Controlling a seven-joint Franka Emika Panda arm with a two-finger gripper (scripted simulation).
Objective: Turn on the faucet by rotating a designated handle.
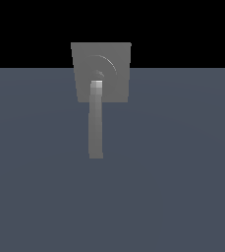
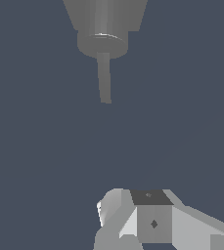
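Flat blue-grey floor (image 1: pixel 182 172), plain and unmarked, meeting black at the far edge. Standing directly on it, the matte grey faucet (image 1: pixel 115 61), its long narrow handle (image 1: pixel 96 125) reaching forward over the floor; contact between handle and floor unclear

The handle (image 1: pixel 96 120) extends before the faucet (image 1: pixel 101 71) (touching it).

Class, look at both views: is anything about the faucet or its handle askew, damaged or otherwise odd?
Nothing stands out. The faucet looks whole, and the handle runs straight out from its ringed block. The gripper is apart from both.
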